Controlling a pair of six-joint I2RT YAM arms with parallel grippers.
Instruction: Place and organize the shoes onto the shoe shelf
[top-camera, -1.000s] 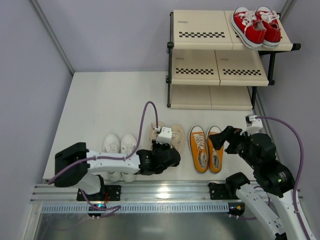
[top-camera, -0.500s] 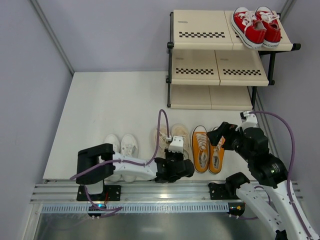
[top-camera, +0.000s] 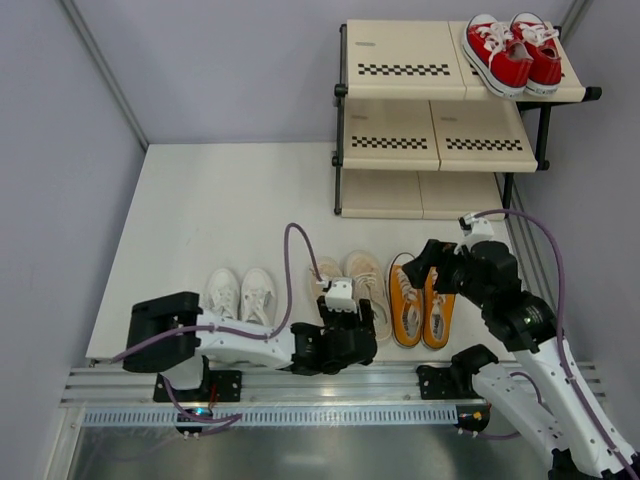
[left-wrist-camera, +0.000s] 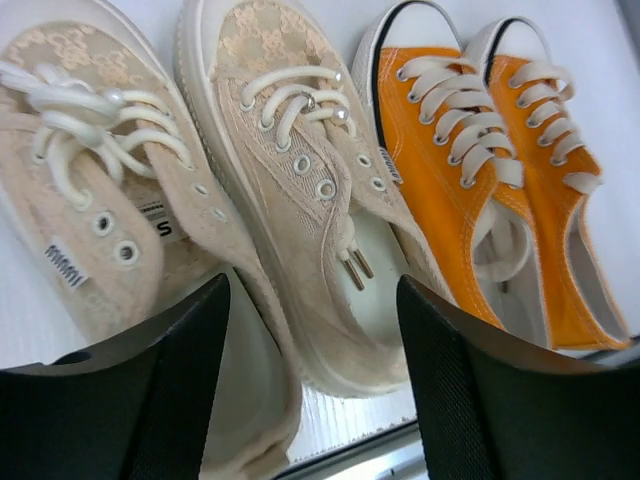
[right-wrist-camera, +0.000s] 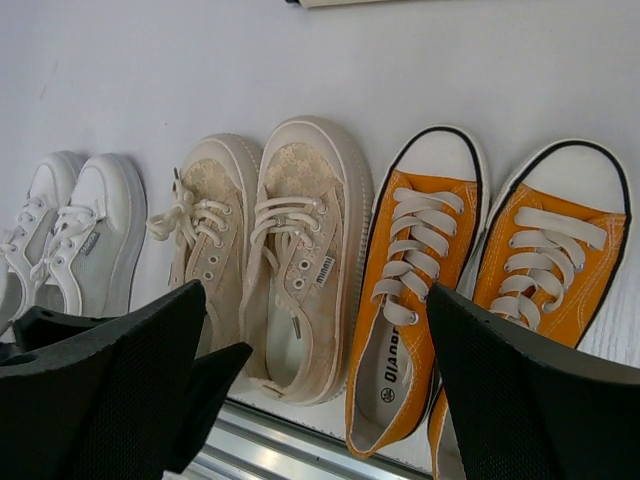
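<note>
Risk, near edge: the left fingers (left-wrist-camera: 160, 400) are straddling the heel of the right-hand shoe of the cream pair (left-wrist-camera: 300, 190). Its twin is lying just beside it, so on closing one finger is probably going to be wedging into that gap and shoving the twin sideways.
Risk, grip: the heel collar is looking soft. A pinch there alone may be letting the shoe droop or slip on the lift.
Risk, laces: lace tips are hanging into the shoe mouth and could be catching on a finger.
Risk, neighbours: the orange pair (left-wrist-camera: 480, 180) is sitting just beside the cream shoe, with the right fingers (right-wrist-camera: 110, 390) hanging over that same stretch. The two arms may be crowding each other.
Left fingers: spreading wide and gripping nothing. I cannot tell whether they are touching the shoe.
Right fingers: gaping wide and carrying nothing, with no contact showing.
Row on the desk (top-camera: 220, 200): the white pair (top-camera: 240, 295), cream pair and orange pair are waiting side by side near the arms.
Far end: the shoe shelf (top-camera: 400, 130) is standing at the far right, the red pair (top-camera: 513, 50) sitting on the right of its top tier. The middle tier is showing no shoes.
</note>
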